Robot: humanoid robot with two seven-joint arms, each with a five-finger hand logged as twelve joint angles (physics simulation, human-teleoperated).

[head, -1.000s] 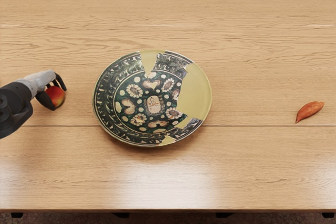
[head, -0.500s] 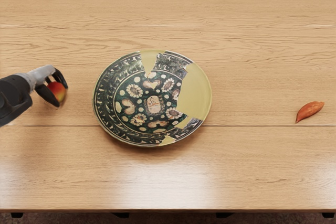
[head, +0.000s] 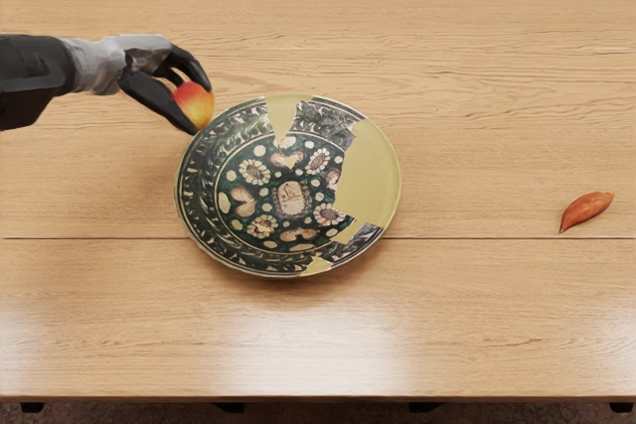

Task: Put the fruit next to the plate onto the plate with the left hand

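Dark fingers (head: 157,94) are closed around a small red-and-yellow fruit (head: 196,104) — one finger is curved over its top, another is laid beneath it on the left. The fruit is gripped by the left hand (head: 149,71), whose grey wrist and dark forearm are brought in from the picture's left edge. The fruit is seen just at the upper-left rim of the plate (head: 380,182), outside the patterned centre; it is not set down on the plate. The plate — round, with a dark green floral pattern broken by plain yellow patches — is laid flat near the middle of the wooden table (head: 467,325). A small orange, leaf-shaped object (head: 585,210) is found well apart from the plate, near the table's right edge.
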